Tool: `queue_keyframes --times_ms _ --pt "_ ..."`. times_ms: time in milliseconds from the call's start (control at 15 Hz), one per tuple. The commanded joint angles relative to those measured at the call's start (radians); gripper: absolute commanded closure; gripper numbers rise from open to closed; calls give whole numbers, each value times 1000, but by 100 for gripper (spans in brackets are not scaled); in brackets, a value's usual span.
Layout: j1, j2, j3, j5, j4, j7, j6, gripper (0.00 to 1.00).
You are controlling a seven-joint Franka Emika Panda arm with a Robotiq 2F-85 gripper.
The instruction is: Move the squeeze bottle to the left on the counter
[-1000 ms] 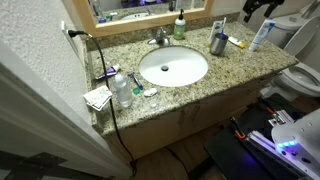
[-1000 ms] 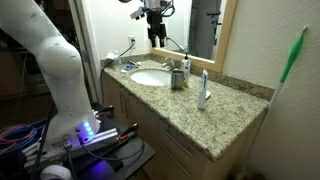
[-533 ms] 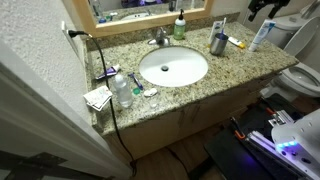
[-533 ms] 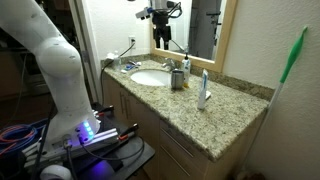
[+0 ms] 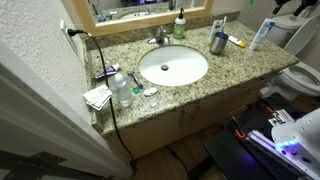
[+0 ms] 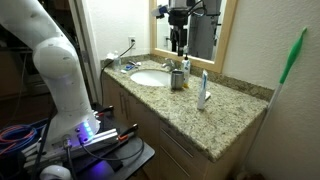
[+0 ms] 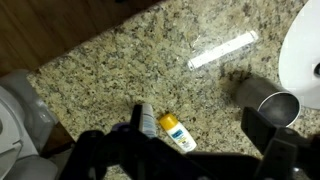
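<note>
Granite counter [image 5: 235,66] held the squeeze bottle [image 6: 203,89] upright, just past the metal cup [image 6: 177,78] from the sink [image 5: 173,67]; the gripper [image 6: 178,44] hovered high above the cup, fingers [image 7: 275,140] spread apart.

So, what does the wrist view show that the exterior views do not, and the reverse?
Only the wrist view: a white strip of light reflected in the speckled tan granite counter. Only an exterior view: the green pump soap bottle and the clear plastic water bottle. Both: the slim white squeeze bottle, the round metal cup, the white oval sink.
</note>
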Motion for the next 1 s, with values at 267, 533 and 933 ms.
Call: queue_keyframes --times_ms 267,533,933 --pt "-104 236 -128 69 170 42 -115 0" --pt "-125 242 -152 66 162 49 -95 0" --pt "-184 425 -254 287 382 26 -332 0"
